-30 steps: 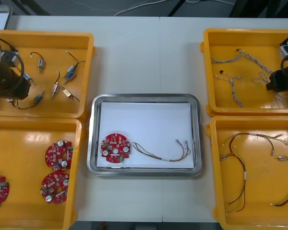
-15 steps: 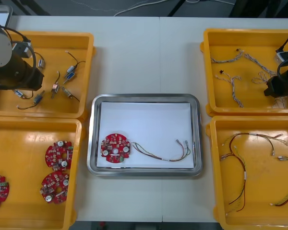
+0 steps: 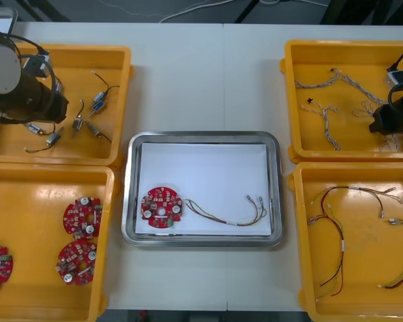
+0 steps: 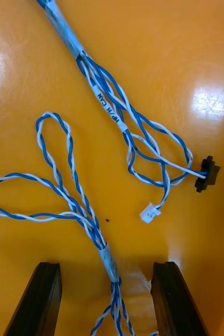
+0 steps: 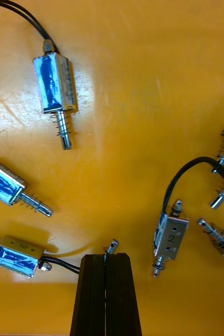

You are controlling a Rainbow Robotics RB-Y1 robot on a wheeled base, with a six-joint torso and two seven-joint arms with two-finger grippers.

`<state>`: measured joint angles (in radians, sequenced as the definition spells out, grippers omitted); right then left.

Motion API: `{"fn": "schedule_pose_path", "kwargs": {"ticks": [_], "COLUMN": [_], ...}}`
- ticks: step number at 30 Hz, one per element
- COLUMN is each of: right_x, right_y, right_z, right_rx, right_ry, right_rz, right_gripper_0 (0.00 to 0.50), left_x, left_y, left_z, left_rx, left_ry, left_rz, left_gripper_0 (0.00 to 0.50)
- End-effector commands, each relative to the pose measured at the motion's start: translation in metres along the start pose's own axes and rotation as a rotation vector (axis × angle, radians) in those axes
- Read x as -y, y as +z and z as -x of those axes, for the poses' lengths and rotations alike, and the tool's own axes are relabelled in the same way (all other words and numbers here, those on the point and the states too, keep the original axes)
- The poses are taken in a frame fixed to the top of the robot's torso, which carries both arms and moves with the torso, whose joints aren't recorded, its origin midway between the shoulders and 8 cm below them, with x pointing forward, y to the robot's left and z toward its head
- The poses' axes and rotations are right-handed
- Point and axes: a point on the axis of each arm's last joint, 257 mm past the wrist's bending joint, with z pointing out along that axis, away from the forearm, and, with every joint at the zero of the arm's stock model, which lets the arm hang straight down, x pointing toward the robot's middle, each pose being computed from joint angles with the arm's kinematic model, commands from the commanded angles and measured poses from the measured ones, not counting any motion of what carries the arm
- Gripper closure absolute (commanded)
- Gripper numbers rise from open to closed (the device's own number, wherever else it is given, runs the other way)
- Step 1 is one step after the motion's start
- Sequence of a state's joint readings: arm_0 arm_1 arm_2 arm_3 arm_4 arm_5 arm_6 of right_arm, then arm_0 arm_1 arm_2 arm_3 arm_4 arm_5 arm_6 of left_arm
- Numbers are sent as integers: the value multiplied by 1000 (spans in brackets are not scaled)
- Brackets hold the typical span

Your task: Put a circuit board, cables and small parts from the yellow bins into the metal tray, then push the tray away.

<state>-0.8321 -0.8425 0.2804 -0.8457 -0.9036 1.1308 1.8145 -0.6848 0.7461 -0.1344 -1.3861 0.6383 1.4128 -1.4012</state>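
The right gripper point(image 4: 105, 266), at the upper right of the front view, is open astride the twisted blue and white cable point(image 4: 94, 231) in a yellow bin point(image 3: 349, 45). The cable looks light and limp. Grip its white sleeve, where the strands are bundled.

The left gripper point(image 5: 105, 257), at the upper left, is closed among small metal parts point(image 5: 54, 92). These look rigid and slick. Grip the body, not the lead.
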Motion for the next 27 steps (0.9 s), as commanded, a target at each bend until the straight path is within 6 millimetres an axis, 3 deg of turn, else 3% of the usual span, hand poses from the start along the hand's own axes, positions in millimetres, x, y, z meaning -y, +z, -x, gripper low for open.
{"fn": "schedule_pose_path", "kwargs": {"ticks": [1, 4, 6, 7, 8, 10, 14, 20, 27], "right_x": [-16, -17, -17, -17, -17, -18, -18, -21, -28], "right_y": [-2, -1, -1, -1, 0, 2, 3, -1, -37], "right_z": [16, 16, 15, 15, 14, 11, 10, 16, 34], "right_rx": [24, 22, 21, 19, 17, 11, 9, 20, 28], "right_ry": [-63, -67, -68, -70, -73, -75, -80, -103, -180], "right_rz": [20, 22, 21, 21, 21, 19, 21, 25, 40], "right_gripper_0": [0, 9, 68, 148, 272, 387, 487, 500, 500], "left_x": [17, 15, 14, 12, 10, 5, -13, -51, -84], "left_y": [-22, -22, -23, -23, -24, -26, -37, -65, -86], "left_z": [36, 37, 36, 36, 35, 35, 29, 20, 13], "left_rx": [84, 84, 82, 81, 77, 73, 42, -6, -28], "left_ry": [-10, -10, -6, -4, -3, -5, 24, 69, 18], "left_rz": [-45, -42, -38, -35, -30, -25, -4, 38, 57], "left_gripper_0": [385, 200, 169, 137, 106, 60, 28, 23, 3]}}
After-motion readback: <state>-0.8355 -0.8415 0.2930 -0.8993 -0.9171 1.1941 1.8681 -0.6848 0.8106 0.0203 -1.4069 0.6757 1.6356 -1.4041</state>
